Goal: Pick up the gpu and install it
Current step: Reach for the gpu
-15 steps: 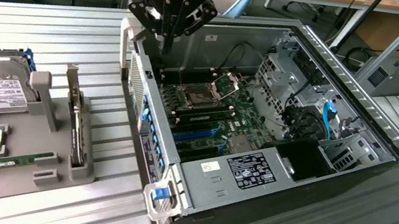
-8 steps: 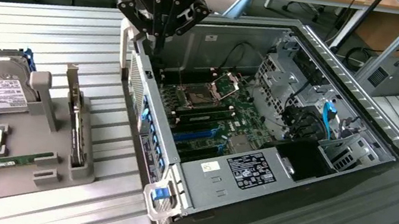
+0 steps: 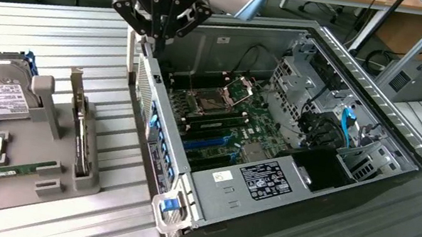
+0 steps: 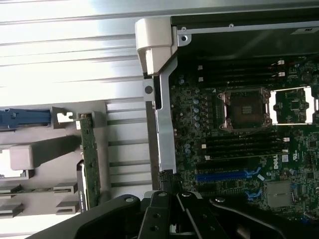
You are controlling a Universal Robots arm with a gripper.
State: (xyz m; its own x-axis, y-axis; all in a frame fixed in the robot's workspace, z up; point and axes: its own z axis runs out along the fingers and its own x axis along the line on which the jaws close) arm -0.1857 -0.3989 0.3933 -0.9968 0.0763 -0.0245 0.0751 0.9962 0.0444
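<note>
Above the rear wall of the open computer case [image 3: 144,92], the fingers [image 3: 159,29] look drawn together and hold nothing, hanging over the rim with the motherboard [image 3: 228,118] on one side and the tabletop [image 3: 55,30] on the other. The gpu [image 3: 87,140] is well apart from them, standing on edge in a grey holder [image 3: 87,183] on the tabletop toward the exterior view's left, its metal bracket upright. The risk, as I judge it, lies in that thin upright card: a pinch off its middle could tilt it and jam it in the holder's slot, and a low carry could catch the long bracket on the case wall, which stands between holder and motherboard
</note>
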